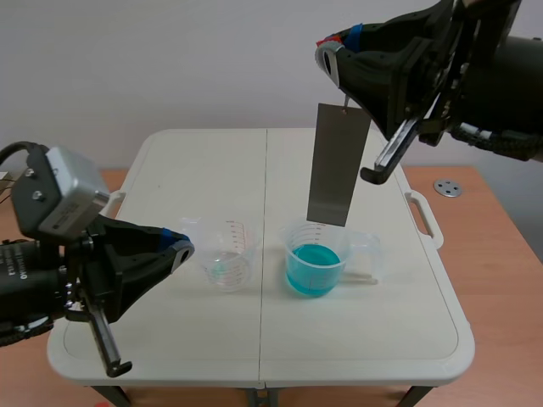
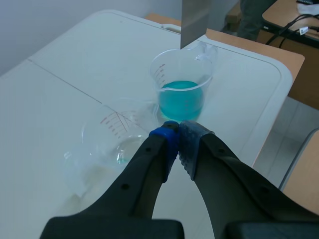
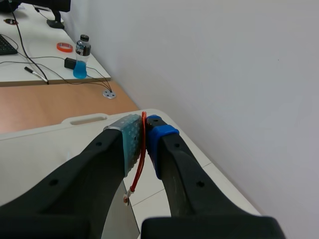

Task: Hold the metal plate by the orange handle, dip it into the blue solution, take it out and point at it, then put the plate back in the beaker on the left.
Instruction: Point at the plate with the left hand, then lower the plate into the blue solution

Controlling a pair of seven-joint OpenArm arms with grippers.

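Scene view: the right hand [image 1: 331, 49] held the metal plate [image 1: 338, 165] from above, so it hung plumb just over the beaker of blue solution [image 1: 312, 264], seemingly lined up for dipping.

Left wrist view: the left hand [image 2: 174, 132], closed on nothing, was moving through the air, higher than the left beaker [image 2: 112, 142] on the counter [image 2: 60, 59]. The beaker's red graduations were illegible.

Right wrist view: the orange handle [image 3: 142, 149] was clamped between the pads.

Grey metal plate [image 1: 338, 165], orange handle [image 3: 141, 159]. Turquoise-blue solution [image 1: 312, 270]. Clear left beaker [image 1: 227, 254], red scale marks. Cream-white table [image 1: 204, 170]. Black right gripper [image 3: 144, 130], dotted pale-blue pad [image 3: 128, 142].
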